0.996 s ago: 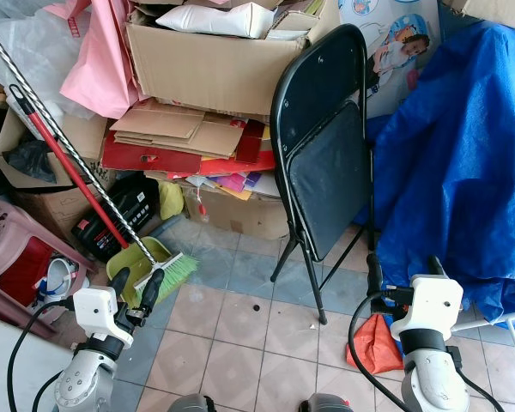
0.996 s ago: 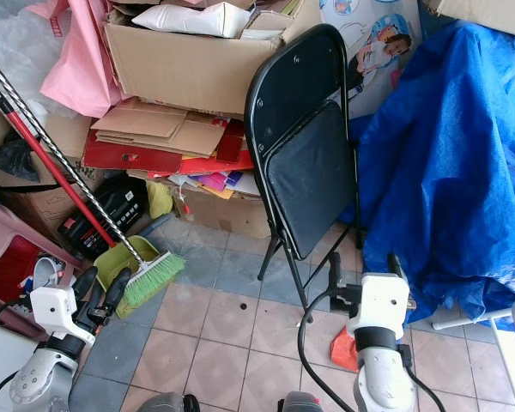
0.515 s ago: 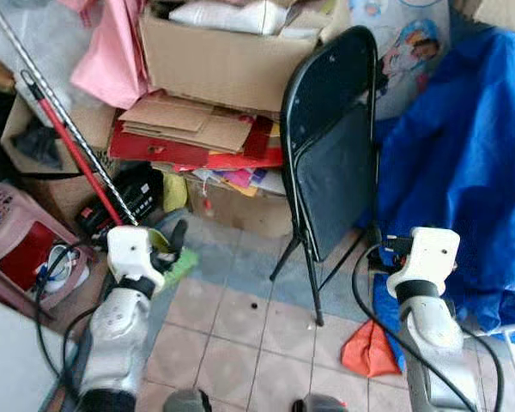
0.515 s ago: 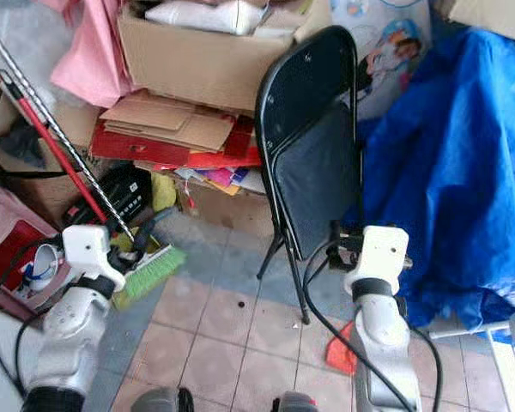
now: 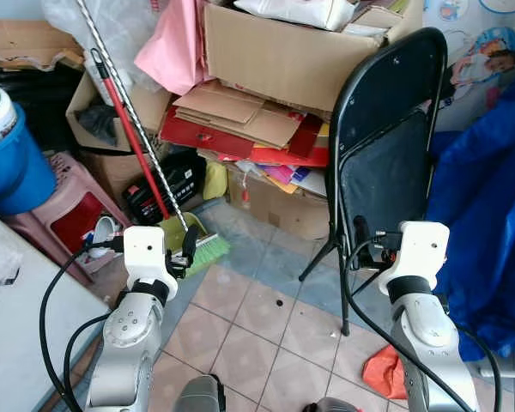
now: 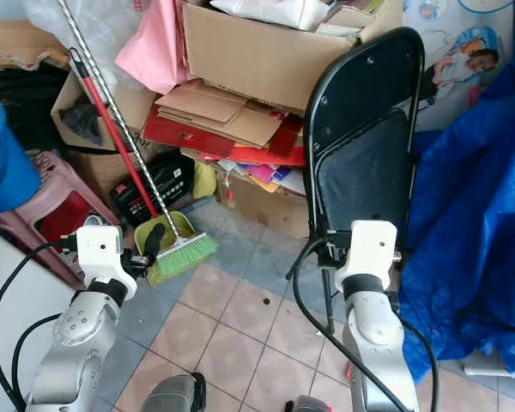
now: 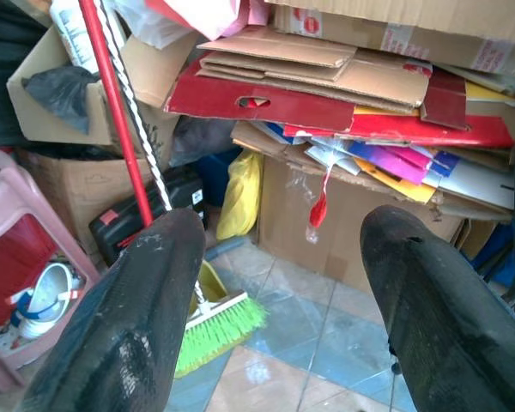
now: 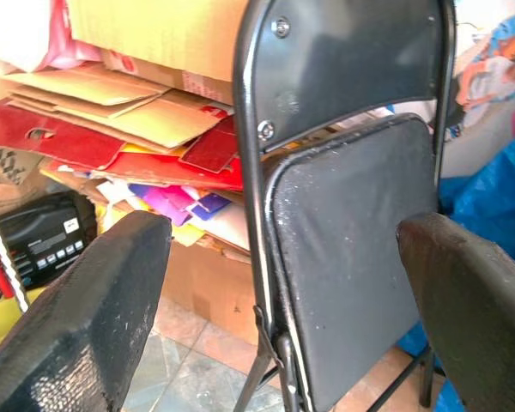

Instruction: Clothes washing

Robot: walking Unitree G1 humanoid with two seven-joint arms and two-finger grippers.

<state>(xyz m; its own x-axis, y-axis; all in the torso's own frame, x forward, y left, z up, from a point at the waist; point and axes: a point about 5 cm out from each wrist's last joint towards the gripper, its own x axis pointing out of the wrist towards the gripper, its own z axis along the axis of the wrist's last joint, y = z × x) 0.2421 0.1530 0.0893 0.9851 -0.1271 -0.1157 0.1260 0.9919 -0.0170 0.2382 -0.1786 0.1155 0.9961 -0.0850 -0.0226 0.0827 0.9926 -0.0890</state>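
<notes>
in the left eye view, the washing looks barely begun, as a judgement: both arms are raised with nothing carried, and the one piece of likely laundry is an orange cloth point(image 5: 386, 371) lying on the tiled floor point(image 5: 257, 322) near the right arm's base, beside the blue tarp point(image 5: 489, 223). the left gripper point(image 5: 187, 251) is up in front of the green broom point(image 5: 208, 252), and the right gripper point(image 5: 365, 245) sits just before the folding chair point(image 5: 382, 163). open floor is a narrow strip between the chair legs and the pink stool point(image 5: 56, 215); a white bench point(image 5: 21, 330) edge closes in on the left.

in the right eye view, the same strip of tile runs forward to a wall of stacked cardboard point(image 6: 232, 112) under a big box point(image 6: 266, 51), so there is little room ahead; the tarp hems the right side.

in the left wrist view, the fingers point(image 7: 124, 326) stand wide apart and released, empty, aimed at the dustpan's red handle point(image 7: 116, 112) and a yellow bag point(image 7: 240, 193) against the boxes.

in the right wrist view, the fingers point(image 8: 77, 318) are likewise spread and hold nothing, with the chair's black seat point(image 8: 352, 249) close between them. turning toward the cloth will probably need care around the chair legs.
</notes>
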